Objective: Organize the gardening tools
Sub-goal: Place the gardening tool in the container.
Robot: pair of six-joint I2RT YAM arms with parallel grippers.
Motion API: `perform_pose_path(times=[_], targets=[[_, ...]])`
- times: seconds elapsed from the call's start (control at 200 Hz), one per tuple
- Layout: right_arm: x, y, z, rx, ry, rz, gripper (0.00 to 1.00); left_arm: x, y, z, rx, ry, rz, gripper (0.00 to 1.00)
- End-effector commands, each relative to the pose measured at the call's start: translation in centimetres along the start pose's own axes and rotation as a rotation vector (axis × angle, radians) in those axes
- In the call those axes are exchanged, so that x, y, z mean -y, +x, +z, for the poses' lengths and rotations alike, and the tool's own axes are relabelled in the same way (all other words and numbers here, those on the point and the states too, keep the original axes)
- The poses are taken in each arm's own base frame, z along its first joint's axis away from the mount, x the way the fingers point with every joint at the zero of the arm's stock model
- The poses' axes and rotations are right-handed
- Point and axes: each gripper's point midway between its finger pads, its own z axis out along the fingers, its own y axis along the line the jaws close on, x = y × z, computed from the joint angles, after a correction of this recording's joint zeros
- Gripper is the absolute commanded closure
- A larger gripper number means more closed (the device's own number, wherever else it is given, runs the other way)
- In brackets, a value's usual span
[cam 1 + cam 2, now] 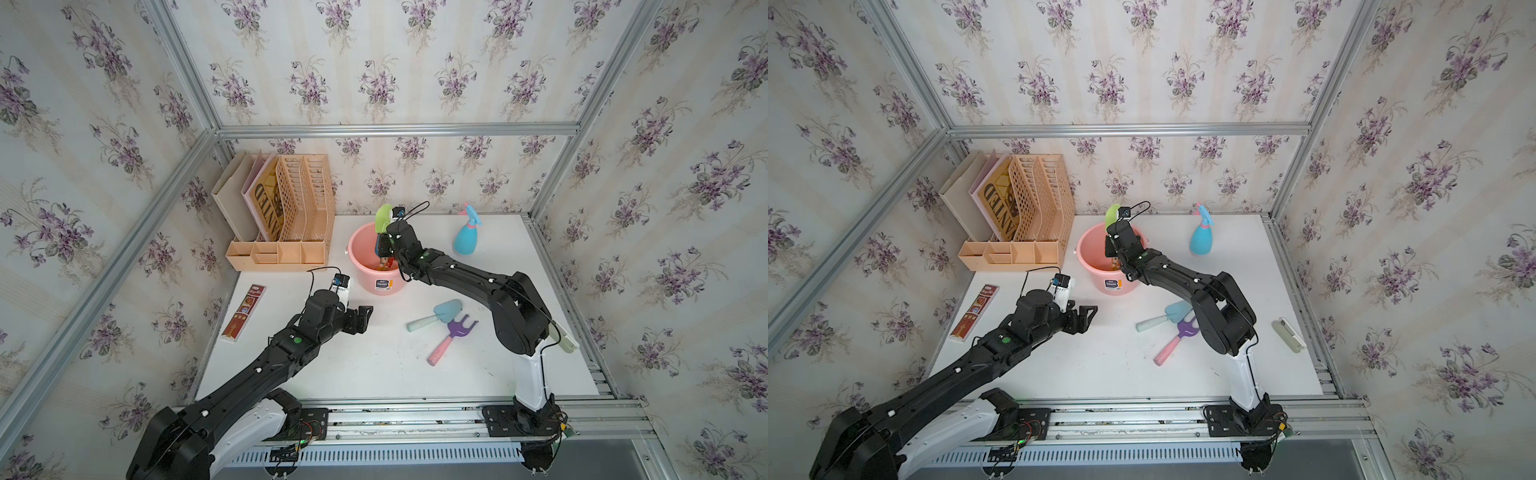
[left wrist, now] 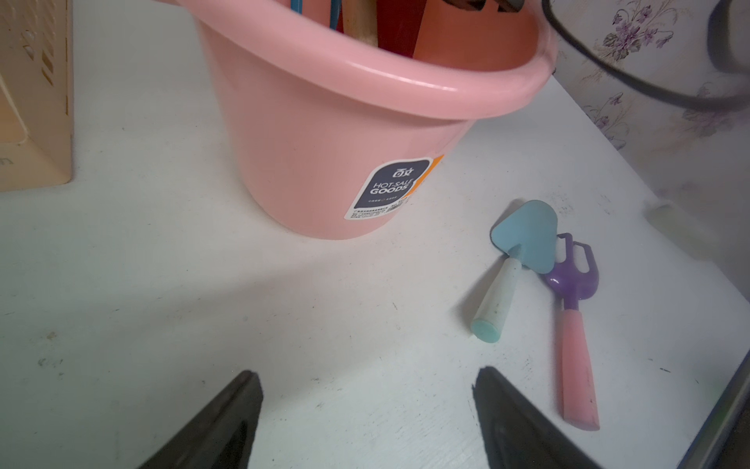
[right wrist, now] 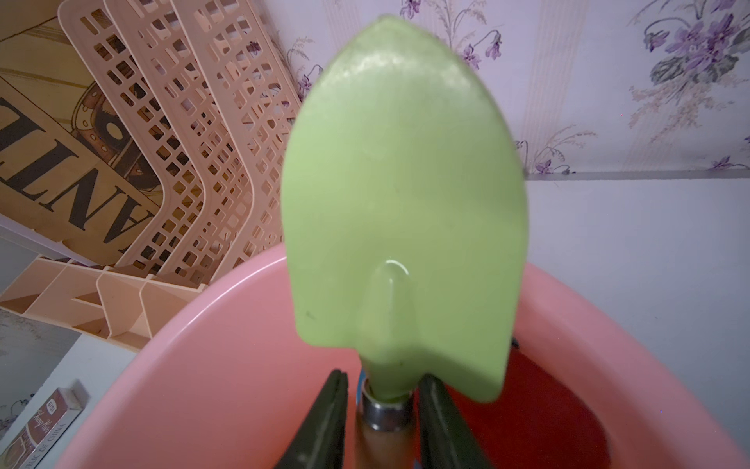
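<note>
"Jaws on the right gripper (image 3: 383, 375)?"
"Slightly parted, flanking the neck of the green trowel (image 3: 401, 195), blade up in the pink bucket (image 3: 227, 345)."
"Left gripper (image 2: 365, 371)?"
"Spread wide, empty; light-blue trowel (image 2: 525, 237) and purple fork (image 2: 572, 280) lie touching on the table (image 2: 121, 284)."

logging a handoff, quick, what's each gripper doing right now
left gripper: open, empty
right gripper: slightly open around green-bladed wooden-handled trowel in pink plastic bucket

So the bucket (image 1: 365, 276) is sitting toward the back of the table (image 1: 374, 365), with one trowel (image 1: 383, 218) standing handle-down in it. The organizer (image 1: 286, 216) is sitting left of it, and the spray bottle (image 1: 466, 239) is standing off to its right. A second trowel (image 1: 440, 313) is lying partly over the fork (image 1: 455, 332), in front and right of the bucket.
</note>
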Motion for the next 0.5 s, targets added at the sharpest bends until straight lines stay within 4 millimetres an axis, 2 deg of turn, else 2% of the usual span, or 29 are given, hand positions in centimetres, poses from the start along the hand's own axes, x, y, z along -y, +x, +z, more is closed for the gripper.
perform_pose_path(times=[0.0,0.08,0.24,0.36,0.495], targets=[[0.0,-0.5,-0.2,0.012,0.008,0.013,0.6,-0.1,-0.4,-0.1,0.01,-0.011,0.014,0.14],[0.0,-0.4,-0.2,0.009,0.009,0.017,0.57,-0.1,-0.5,-0.1,0.011,-0.01,0.015,0.14],[0.1,-1.0,-0.8,0.028,0.006,0.028,0.57,-0.1,-0.5,-0.1,0.009,-0.013,0.015,0.14],[-0.2,-2.5,-2.5,0.069,-0.013,0.044,0.56,-0.1,-0.4,-0.1,0.005,-0.011,0.018,0.14],[-0.7,-4.7,-5.5,0.11,-0.036,0.047,0.53,0.1,-0.4,0.2,-0.005,-0.005,0.023,0.14]])
